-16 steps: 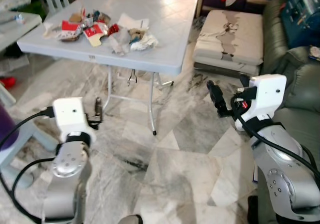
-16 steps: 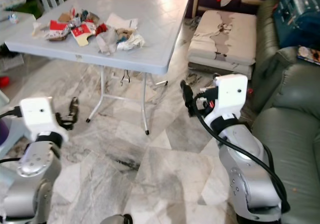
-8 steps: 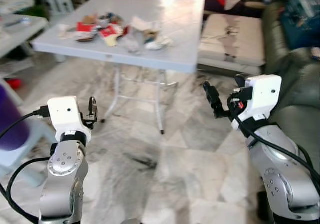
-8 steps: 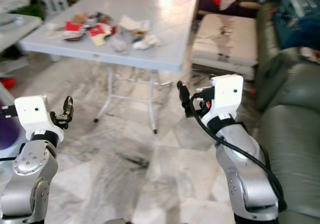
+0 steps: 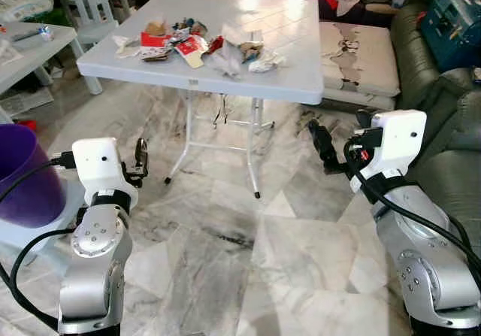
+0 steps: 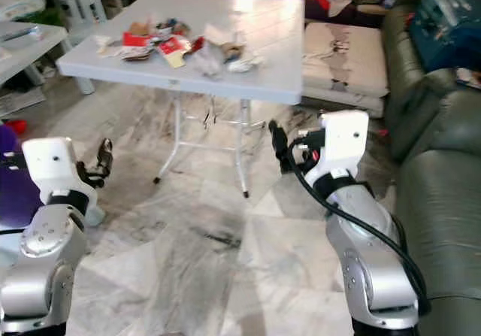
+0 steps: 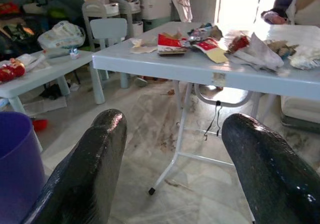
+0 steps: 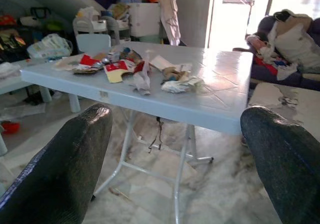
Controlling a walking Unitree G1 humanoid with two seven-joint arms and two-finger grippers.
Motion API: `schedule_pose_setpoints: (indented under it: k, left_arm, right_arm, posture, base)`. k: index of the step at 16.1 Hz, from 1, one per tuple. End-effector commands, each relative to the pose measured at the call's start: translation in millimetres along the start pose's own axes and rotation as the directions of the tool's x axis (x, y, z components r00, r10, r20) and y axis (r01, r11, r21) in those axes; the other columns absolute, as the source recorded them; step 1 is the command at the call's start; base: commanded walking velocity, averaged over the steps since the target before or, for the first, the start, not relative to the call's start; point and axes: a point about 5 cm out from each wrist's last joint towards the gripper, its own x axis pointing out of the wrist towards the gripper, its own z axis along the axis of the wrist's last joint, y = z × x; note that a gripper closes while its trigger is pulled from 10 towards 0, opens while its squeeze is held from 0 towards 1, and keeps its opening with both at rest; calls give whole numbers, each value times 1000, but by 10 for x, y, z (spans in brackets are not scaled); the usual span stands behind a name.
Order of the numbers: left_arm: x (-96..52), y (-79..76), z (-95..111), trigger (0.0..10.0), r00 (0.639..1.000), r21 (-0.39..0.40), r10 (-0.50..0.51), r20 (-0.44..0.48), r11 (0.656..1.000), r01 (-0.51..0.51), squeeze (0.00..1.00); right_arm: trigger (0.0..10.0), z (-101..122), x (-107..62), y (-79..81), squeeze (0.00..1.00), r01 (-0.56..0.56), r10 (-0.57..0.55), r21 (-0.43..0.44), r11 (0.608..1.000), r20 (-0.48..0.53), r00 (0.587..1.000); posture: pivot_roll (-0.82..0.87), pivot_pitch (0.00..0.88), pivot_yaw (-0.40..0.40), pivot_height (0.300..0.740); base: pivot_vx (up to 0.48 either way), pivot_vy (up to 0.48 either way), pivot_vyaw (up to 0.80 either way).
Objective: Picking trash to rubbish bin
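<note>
Trash [image 5: 203,45]: heaped on table [image 5: 285,80], near side.
Bin [image 5: 22,174]: purple, on pale blue stool by left arm.
Left gripper [image 7: 172,164]: fingers apart, empty.
Right gripper [image 8: 175,169]: fingers apart, empty, facing table.

**Colours noted, room with folding table**

Table [image 5: 301,58]: pale grey-blue top, white legs. Trash [image 5: 199,44] on it: red, white, tan, some yellow. Bin [image 5: 26,174] at left: purple. Floor [image 5: 225,261]: grey-white marble, dark veining. Sofa [image 5: 451,110] at right: dark green. Cushion [image 5: 357,46] beyond table: cream, brown stain pattern. Left gripper [image 7: 170,174] and right gripper [image 8: 175,164]: black fingers, white housings, silver arms.
</note>
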Motion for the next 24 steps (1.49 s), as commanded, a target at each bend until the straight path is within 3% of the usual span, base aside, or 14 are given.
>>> schedule_pose_setpoints:
  k: [1,7,24]
  left_arm:
    - [13,-57,-2,10000,999,-12,-36,-5,999,36,0]
    - [55,-73,47,10000,997,-51,-75,19,996,76,0]
    - [49,-103,5,10000,995,-56,-99,5,994,99,0]
  right_arm:
    - [10000,13,-23,-59,0,31,-31,-9,999,5,1000]
    - [10000,20,18,-49,0,28,-28,-11,1000,17,999]
    - [10000,14,29,-10,0,-11,11,-14,1000,13,1000]
  posture:
    - [-6,75,-13,740]
    - [-2,63,-11,740]
    - [-10,68,-21,740]
  base:
    - [0,0,0]
    - [88,0,0]
    - [394,0,0]
